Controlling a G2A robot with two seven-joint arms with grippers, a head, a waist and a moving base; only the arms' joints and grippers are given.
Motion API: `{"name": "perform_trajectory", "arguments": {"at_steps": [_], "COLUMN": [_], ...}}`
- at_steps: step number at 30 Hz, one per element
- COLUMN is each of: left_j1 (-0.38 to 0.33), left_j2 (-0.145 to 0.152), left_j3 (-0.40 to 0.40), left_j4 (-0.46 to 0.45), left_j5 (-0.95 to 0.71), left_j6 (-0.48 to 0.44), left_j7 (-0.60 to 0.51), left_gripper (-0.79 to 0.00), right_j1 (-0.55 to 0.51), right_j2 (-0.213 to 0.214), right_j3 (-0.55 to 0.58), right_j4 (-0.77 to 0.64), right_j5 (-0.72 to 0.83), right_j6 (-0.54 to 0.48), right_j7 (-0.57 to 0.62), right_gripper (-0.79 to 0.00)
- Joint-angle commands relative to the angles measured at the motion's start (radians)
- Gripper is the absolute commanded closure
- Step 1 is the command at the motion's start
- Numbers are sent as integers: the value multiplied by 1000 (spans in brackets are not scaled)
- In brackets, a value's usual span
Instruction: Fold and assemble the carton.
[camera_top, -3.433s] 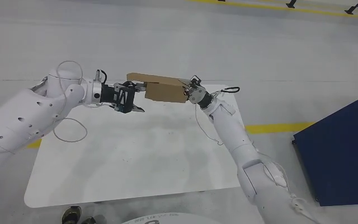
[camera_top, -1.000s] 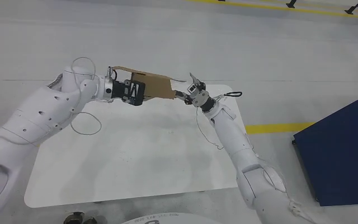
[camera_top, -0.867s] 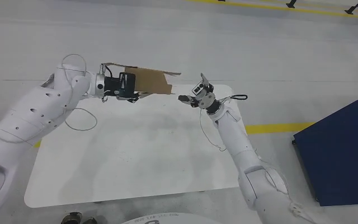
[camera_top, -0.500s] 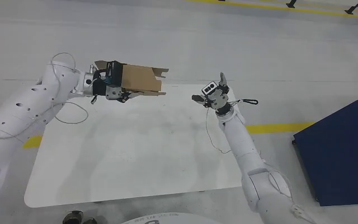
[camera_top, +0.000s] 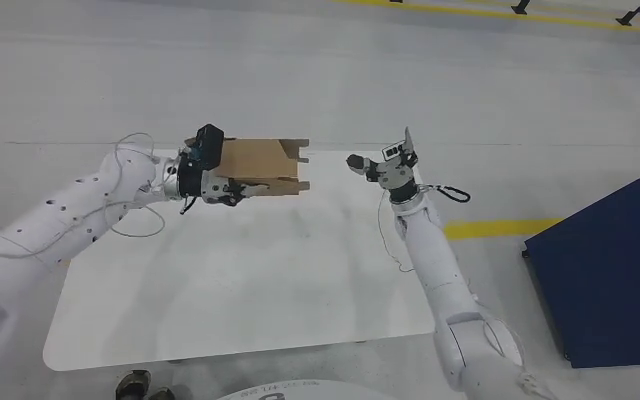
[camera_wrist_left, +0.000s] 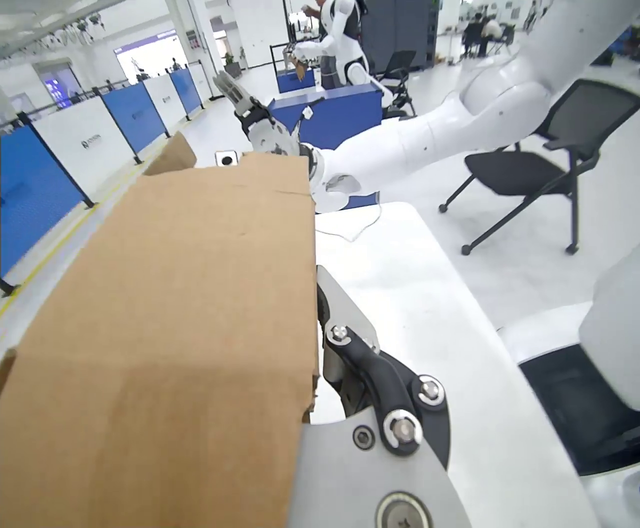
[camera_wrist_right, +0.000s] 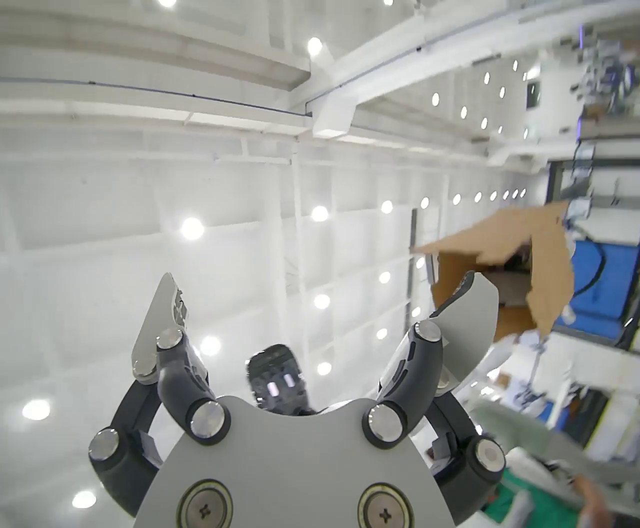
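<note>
While the left claw (camera_top: 222, 178) is clamped on one end of the carton (camera_top: 262, 165), the brown cardboard hangs in the air above the far left part of the white worktop (camera_top: 250, 290), lying lengthwise with its free end turned toward the other arm. From the left wrist, one metal finger (camera_wrist_left: 345, 312) presses flat against the carton's (camera_wrist_left: 175, 325) side wall; the opposite finger is hidden behind the cardboard. At the free end the flaps stand loose and unfolded, one jutting out past the rest, and the right wrist view shows that end of the carton (camera_wrist_right: 545, 260) open, with a flap spread to the side. The right claw (camera_top: 380, 150) sits near the far right corner of the worktop, well apart from the carton, its fingers spread wide with nothing between them. Seen from its own wrist, the right claw (camera_wrist_right: 320, 290) points up toward the ceiling lights. A dark blue partition (camera_top: 600, 270) stands on the floor beyond the worktop's right side.
</note>
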Motion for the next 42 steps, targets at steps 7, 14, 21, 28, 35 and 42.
{"name": "perform_trajectory", "arguments": {"at_steps": [7, 14, 21, 28, 35, 42], "left_j1": [19, 19, 59, 77, 84, 87], "left_j2": [6, 6, 18, 55, 80, 78], "left_j3": [-3, -3, -3, -3, -3, -3], "left_j4": [-31, -31, -95, -195, -224, -244], "left_j5": [-97, -97, -195, -243, -287, -337], "left_j6": [0, 0, 0, 0, 0, 0], "left_j7": [-58, -58, -96, -93, -154, -247], "left_gripper": [0, 0, 0, 0, 0, 0], "right_j1": [-15, -15, -21, -43, -89, -149], "right_j2": [2, 2, -2, -5, -4, 4], "right_j3": [12, 12, -61, -96, -114, -111], "right_j4": [-23, -23, -93, -161, -246, -333], "right_j5": [-30, -30, -389, -563, -680, -785], "right_j6": [-93, -93, -293, -344, -392, -443], "right_j7": [-27, -27, -306, -420, -450, -451], "right_gripper": [-785, -785, -785, -785, -785, -785]}}
